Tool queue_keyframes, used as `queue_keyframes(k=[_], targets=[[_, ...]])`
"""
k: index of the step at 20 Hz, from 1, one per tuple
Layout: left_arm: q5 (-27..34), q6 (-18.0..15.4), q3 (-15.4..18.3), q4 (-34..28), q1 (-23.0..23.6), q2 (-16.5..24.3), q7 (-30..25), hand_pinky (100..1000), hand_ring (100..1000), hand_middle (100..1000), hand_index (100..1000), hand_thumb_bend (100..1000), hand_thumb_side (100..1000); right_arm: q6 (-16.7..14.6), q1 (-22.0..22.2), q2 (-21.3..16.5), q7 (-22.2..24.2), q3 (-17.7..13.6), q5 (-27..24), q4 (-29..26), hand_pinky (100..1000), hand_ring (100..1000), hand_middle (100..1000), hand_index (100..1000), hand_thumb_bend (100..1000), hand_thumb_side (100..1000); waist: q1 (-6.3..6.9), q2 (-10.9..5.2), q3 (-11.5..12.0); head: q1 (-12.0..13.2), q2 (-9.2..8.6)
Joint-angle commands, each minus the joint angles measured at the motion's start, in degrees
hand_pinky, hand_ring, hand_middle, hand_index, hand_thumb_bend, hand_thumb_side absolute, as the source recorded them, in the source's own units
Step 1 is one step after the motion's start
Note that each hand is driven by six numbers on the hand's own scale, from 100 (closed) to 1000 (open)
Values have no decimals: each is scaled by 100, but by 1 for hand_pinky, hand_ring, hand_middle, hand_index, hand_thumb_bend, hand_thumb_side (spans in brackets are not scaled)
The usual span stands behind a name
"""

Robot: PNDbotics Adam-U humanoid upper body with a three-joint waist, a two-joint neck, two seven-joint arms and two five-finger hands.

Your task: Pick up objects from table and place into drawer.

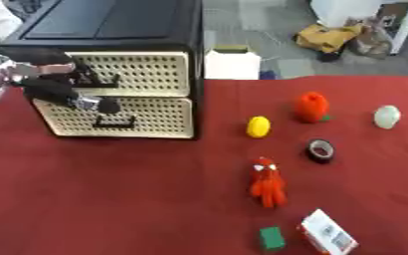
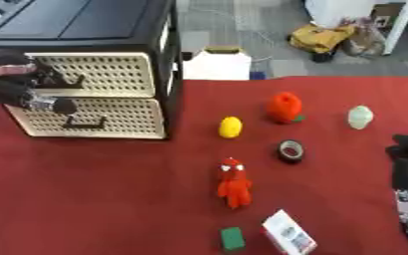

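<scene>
Two drawers point(image 1: 120, 97) with pale perforated fronts and black handles sit stacked in a black cabinet point(image 1: 112, 22) at the far left of the red worktop point(image 1: 112, 199); both look closed. The left hand point(image 1: 64, 87) reaches in from the left edge at the upper drawer's front, its fingers point(image 1: 90, 103) curled beside the upper handle point(image 1: 99, 82), but whether they actually grip the handle cannot be made out, since the hand covers part of it. The arm behind the hand is cut off by the picture's edge.

Right of the cabinet lie the loose things, all apart from one another: a yellow lemon-like piece point(image 1: 258, 126), a small red plush figure point(image 1: 267, 183) nearer the camera, and a green block point(image 1: 272, 237) at the near edge. Just beside the block lies a white and red box point(image 1: 328, 238), its printing unreadable and its corner cut off in the left eye view. Farther back stands an orange-red fruit shape point(image 1: 312, 107), with a dark roll of tape point(image 1: 320, 150) in front of it, and a pale green rounded thing point(image 1: 386, 116) farthest right.

The right hand point(image 2: 407, 169) shows only in the right eye view at the lower right edge, raised above the worktop with fingers relaxed and holding nothing, partly cut off.
</scene>
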Motion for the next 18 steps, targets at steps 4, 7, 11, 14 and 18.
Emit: queue_keyframes(k=[4, 7, 11, 14, 18], targets=[[-98, -9, 26, -3, -105, 73, -34, 100, 100, 100, 820, 821, 1000, 5, -37, -46, 6, -38, 34, -83, 577, 615, 508, 726, 281, 822, -3, -108, 0, 32, -24], [-94, 4, 22, -59, -64, 110, 1, 100, 100, 100, 806, 819, 1000, 6, -33, -48, 5, -41, 28, -83, 578, 615, 506, 726, 280, 822, -1, -118, 3, 33, -15], [-64, 8, 0, -176, 32, 198, 55, 100, 100, 100, 797, 815, 1000, 5, -31, -54, 1, -46, 17, -83, 579, 616, 507, 725, 279, 823, -4, -133, 9, 32, -12], [-42, 39, 3, -240, 101, 258, 98, 100, 100, 100, 794, 811, 1000, -2, -28, -57, 0, -50, 8, -83, 579, 616, 507, 724, 278, 824, -13, -143, 20, 32, -18], [-17, 73, -12, -335, 186, 331, 144, 100, 100, 100, 785, 812, 1000, -4, -28, -56, 4, -52, 0, -83, 580, 616, 507, 725, 279, 823, -22, -148, 38, 31, -15]])
